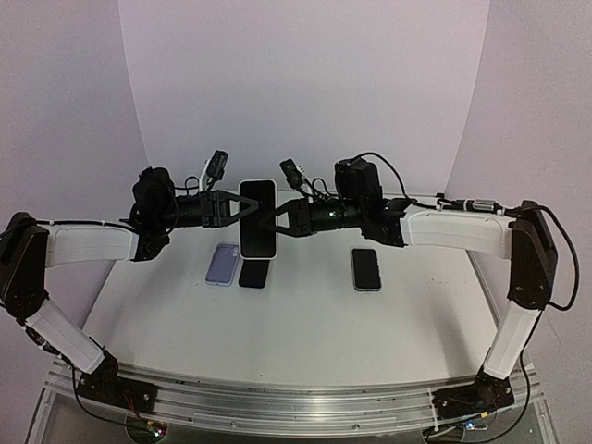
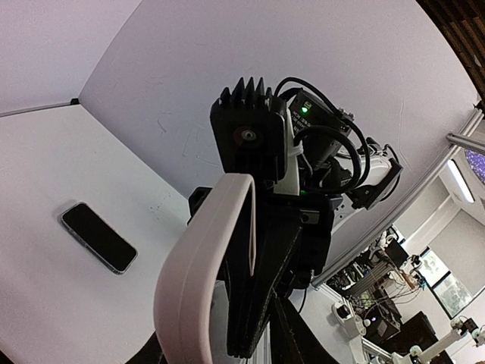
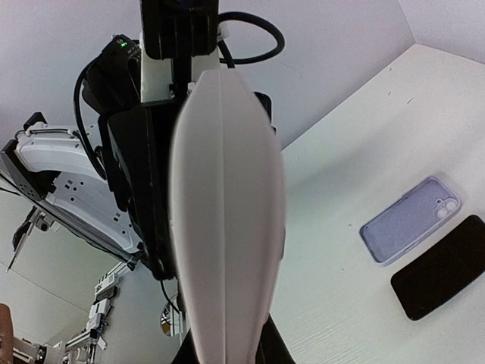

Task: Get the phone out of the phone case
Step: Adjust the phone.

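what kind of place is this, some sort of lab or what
Most likely a robotics lab, at a data-collection booth: a white table walled in by plain flat panels, an aluminium mounting rail along its near edge, and other robot rigs in the room beyond, seen in the left wrist view.
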`<state>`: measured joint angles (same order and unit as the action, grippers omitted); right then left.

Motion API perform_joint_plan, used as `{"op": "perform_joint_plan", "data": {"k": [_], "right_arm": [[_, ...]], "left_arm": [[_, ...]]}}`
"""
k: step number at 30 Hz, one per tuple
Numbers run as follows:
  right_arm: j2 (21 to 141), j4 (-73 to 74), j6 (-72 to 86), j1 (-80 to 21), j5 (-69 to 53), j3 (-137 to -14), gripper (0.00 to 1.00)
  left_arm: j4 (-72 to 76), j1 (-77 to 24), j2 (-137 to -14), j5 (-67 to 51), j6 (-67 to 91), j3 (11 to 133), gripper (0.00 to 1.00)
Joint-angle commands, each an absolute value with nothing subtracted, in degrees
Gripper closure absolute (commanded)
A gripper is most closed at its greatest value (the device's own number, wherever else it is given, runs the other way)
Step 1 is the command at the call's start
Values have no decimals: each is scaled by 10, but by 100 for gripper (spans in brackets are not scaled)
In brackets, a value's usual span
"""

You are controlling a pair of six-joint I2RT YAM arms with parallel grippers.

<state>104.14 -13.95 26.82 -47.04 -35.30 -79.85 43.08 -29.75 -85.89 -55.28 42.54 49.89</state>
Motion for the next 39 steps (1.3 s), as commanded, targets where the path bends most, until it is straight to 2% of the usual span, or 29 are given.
{"op": "perform_joint_plan", "data": {"k": [1, 7, 11, 15, 17, 20, 22, 23, 27, 29, 31, 34, 39], "right_arm": [[999, -192, 237, -468, -337, -844, 100], [989, -192, 230, -456, -331, -851, 100], [994, -192, 233, -455, -339, -862, 100], [1001, -193, 238, -455, -344, -872, 100], [1006, -193, 239, -455, -347, -878, 100], [1009, -193, 240, -455, -347, -885, 100], [1009, -193, 243, -455, -340, -885, 100], [1009, -191, 250, -454, -334, -880, 97], [1003, -191, 292, -445, -340, -834, 51], [994, -192, 308, -444, -348, -801, 40], [984, -193, 320, -444, -360, -775, 36], [979, -201, 332, -444, -378, -752, 38], [988, -259, 357, -445, -390, -730, 55]], "left_arm": [[470, -301, -832, -556, 432, 506, 66], [488, -300, -829, -564, 438, 498, 63], [489, -301, -832, -568, 435, 501, 70], [473, -304, -835, -568, 423, 507, 73], [470, -306, -837, -568, 422, 508, 80], [469, -308, -837, -568, 420, 508, 99], [469, -308, -836, -569, 419, 508, 100], [473, -307, -836, -569, 422, 507, 100], [487, -291, -838, -548, 462, 519, 100], [503, -279, -840, -545, 476, 530, 100], [509, -273, -839, -544, 482, 541, 100], [514, -270, -841, -542, 498, 554, 100], [520, -270, -845, -538, 508, 562, 100]]}}
